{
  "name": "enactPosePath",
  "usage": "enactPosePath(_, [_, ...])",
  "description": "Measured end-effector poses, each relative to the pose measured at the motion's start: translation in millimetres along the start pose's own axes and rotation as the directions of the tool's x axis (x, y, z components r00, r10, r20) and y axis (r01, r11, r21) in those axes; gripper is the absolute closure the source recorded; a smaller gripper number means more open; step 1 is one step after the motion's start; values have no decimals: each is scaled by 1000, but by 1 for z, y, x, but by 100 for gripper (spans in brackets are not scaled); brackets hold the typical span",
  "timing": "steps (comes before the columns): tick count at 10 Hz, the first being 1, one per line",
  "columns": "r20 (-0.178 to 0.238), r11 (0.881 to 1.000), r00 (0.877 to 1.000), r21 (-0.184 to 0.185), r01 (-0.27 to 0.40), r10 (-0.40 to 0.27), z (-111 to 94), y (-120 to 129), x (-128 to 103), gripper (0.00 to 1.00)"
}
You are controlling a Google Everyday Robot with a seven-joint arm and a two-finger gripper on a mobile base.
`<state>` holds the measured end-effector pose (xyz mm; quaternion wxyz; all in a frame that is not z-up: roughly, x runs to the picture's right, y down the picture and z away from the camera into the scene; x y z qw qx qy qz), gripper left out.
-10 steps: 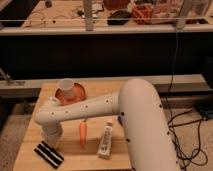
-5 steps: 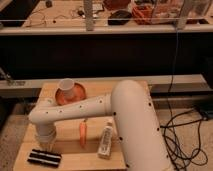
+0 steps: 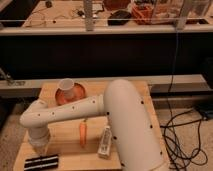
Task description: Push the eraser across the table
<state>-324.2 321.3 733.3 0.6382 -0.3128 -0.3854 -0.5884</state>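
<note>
Whether the gripper [image 3: 42,148] is released or clenched cannot be told: its tip is hidden at the lower end of the white robot arm [image 3: 75,111]. The gripper is positioned low over the front left corner of the light wooden table [image 3: 137,89], directly above the task object and touching it.

The task object, a flat black rectangular eraser with pale stripes [image 3: 41,161], lies lengthwise along the front left edge of the table, immediately below the gripper.

Other items on the table:
- An orange carrot [image 3: 83,134], just right of the gripper, pointing toward the front edge.
- A white oblong packet [image 3: 105,142], right of the carrot.
- A white cup [image 3: 66,86] standing on a round orange plate [image 3: 75,95] toward the rear left.

Task status, as judged: the approach looks complete, with the gripper in a pushing position at the eraser. The eraser sits at one corner, already being pushed left and forward into it. A rightward path is obstructed by the carrot and the packet.
</note>
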Motion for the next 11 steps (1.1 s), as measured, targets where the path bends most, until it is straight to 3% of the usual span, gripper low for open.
enactPosePath(3, [4, 999, 1000, -26, 19, -19, 1, 0, -10, 99])
enactPosePath(6, [24, 995, 996, -38, 92, -91, 1, 1, -28, 99])
enactPosePath(11, [21, 986, 989, -76, 148, -147, -13, 39, -77, 96])
